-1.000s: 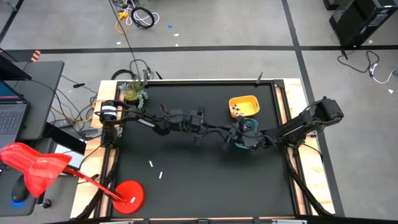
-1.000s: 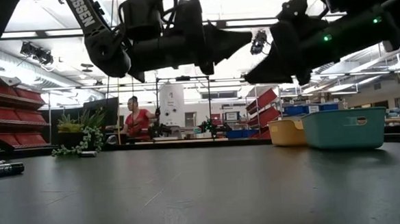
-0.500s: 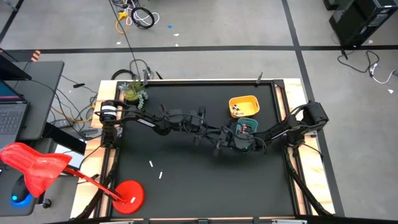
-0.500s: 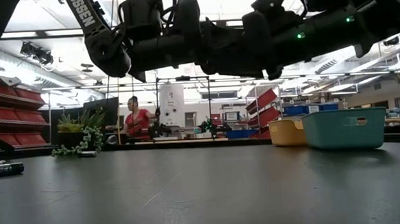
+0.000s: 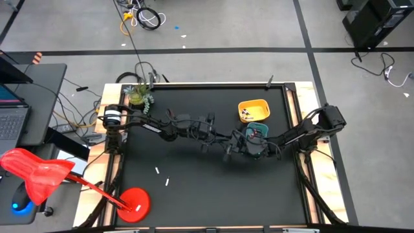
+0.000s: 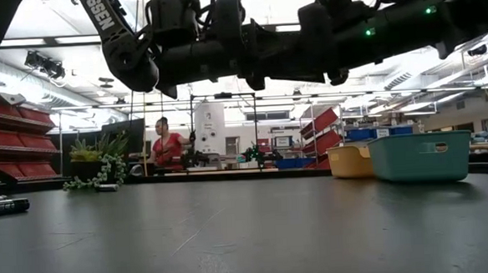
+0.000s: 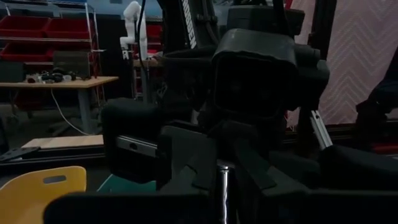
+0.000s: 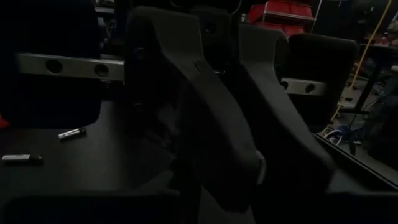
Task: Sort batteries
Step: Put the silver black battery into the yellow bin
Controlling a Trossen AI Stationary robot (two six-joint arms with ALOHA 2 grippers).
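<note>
Since the earlier frame, my right arm has moved in slightly until the right gripper [image 5: 234, 148] meets the left gripper [image 5: 228, 138] nose to nose above mid-table. Left jaws pinch a silver battery [image 7: 223, 194], its long axis pointing straight into the facing jaws; I cannot tell how those stand. Yellow tray [image 5: 253, 110] holds several batteries; the teal one shows a few. Two loose batteries [image 5: 162, 176] lie close together, nearer my left arm.
</note>
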